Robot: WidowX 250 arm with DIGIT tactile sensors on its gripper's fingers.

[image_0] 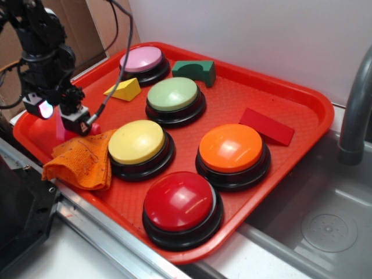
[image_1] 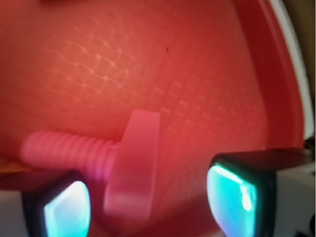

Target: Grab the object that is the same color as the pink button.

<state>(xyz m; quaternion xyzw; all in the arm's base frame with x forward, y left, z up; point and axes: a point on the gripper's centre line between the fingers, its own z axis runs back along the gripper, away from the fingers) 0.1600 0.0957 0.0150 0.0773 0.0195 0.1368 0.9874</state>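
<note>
Pink bolt [image_1: 129,168] lies on its side on the red tray [image_1: 197,74], head between the gripper's [image_1: 148,197] fingers, which stand wide, not closed. Orange cloth [image_0: 81,160] at five o'clock; pink button [image_0: 142,60] at one o'clock.

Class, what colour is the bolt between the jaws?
Pink; the bolt shows best in the wrist view.

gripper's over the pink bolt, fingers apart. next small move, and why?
Probably ease straight down a touch, then close. In the wrist view the pink bolt lies on the red tray with its flat head between the two fingers, which stand open on either side. The gripper looks roughly centred, though blur hides how much height remains.
</note>
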